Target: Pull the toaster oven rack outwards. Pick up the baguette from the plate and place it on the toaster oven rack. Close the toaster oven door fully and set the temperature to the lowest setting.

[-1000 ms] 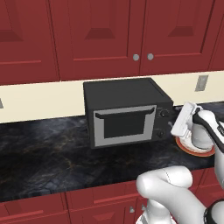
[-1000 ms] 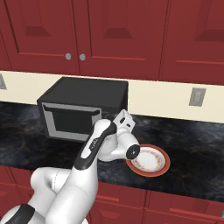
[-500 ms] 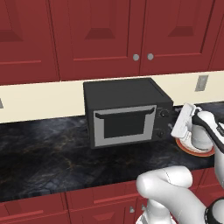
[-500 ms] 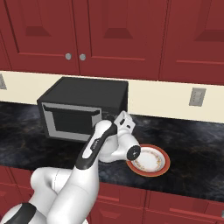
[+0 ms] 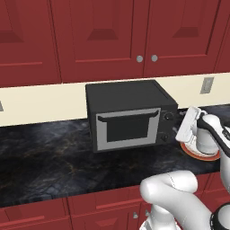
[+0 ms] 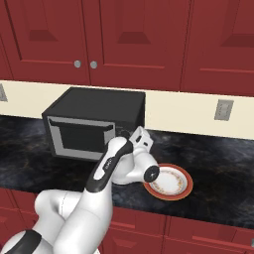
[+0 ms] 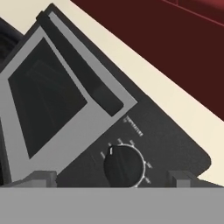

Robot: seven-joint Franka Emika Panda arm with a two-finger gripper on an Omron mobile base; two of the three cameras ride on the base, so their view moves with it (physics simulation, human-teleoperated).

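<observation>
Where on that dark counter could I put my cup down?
Left of the toaster oven the black counter lies bare, and so does the strip in front of its door. Its right side is crowded: the hand and the plate.

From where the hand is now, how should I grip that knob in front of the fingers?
Grip the round rim of the knob, coming straight at the toaster oven front. It is a disc standing out from the panel, and the open gripper already brackets it, one fingertip each side.
</observation>
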